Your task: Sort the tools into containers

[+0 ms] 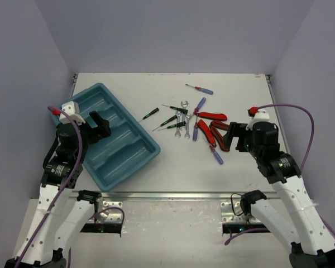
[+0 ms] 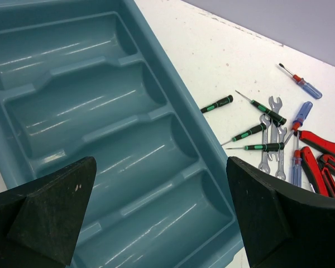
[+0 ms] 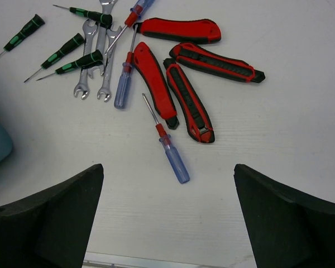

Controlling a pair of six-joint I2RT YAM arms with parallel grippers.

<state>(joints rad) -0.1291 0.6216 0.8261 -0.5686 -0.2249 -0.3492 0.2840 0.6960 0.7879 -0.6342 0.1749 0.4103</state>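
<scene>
Tools point(image 1: 195, 120) lie heaped on the table point(image 1: 245, 95), just right of the teal tray point(image 1: 125, 149) at left; its compartments hold nothing. Sorting not yet begun. Left gripper point(image 1: 100, 127) hovers over the tray, right gripper point(image 1: 232, 137) beside the heap, both with jaws spread, empty. Next, likely: right arm descends on the outlying blue-handled screwdriver point(image 3: 170, 149).

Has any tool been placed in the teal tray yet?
No, all compartments of the tray are bare; the tools lie on the table beside it.
</scene>
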